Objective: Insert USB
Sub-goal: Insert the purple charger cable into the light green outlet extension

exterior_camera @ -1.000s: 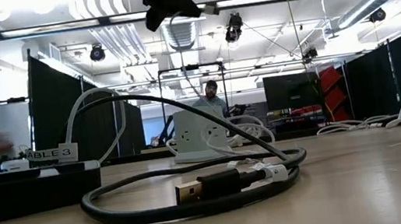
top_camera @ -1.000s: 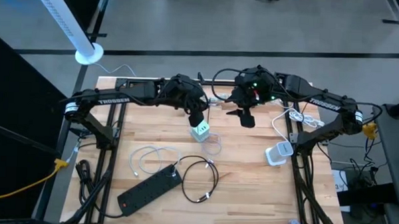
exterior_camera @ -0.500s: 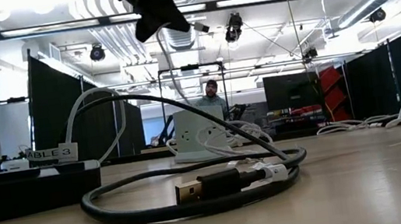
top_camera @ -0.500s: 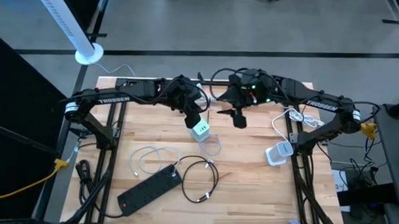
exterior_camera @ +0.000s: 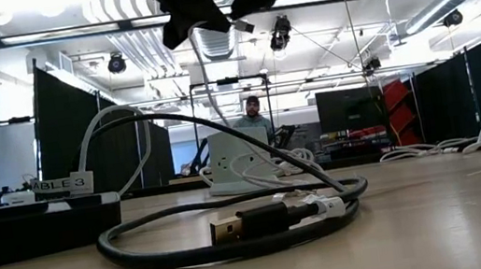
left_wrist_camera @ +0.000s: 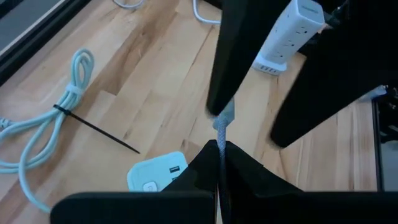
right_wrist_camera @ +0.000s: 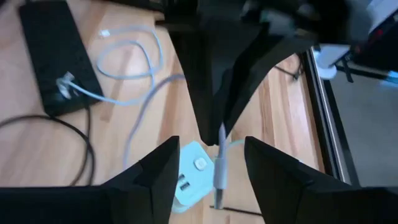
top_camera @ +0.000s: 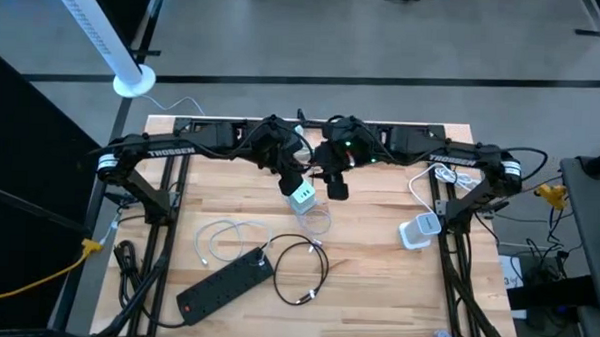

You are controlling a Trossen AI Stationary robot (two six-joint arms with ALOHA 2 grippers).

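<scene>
Pale plank desk [top_camera: 376,281] strewn with cables, both arms meeting above the pale green multi-port charger block [top_camera: 302,197].
The left claw [left_wrist_camera: 219,149] is clamped on a pale cable behind its silvery USB plug [left_wrist_camera: 222,119], held aloft well above the block. The right claw [right_wrist_camera: 216,163], fingers apart, straddles that plug, not clearly gripping. If it closes off-centre, the plug could twist or slip and miss the block's port.
</scene>
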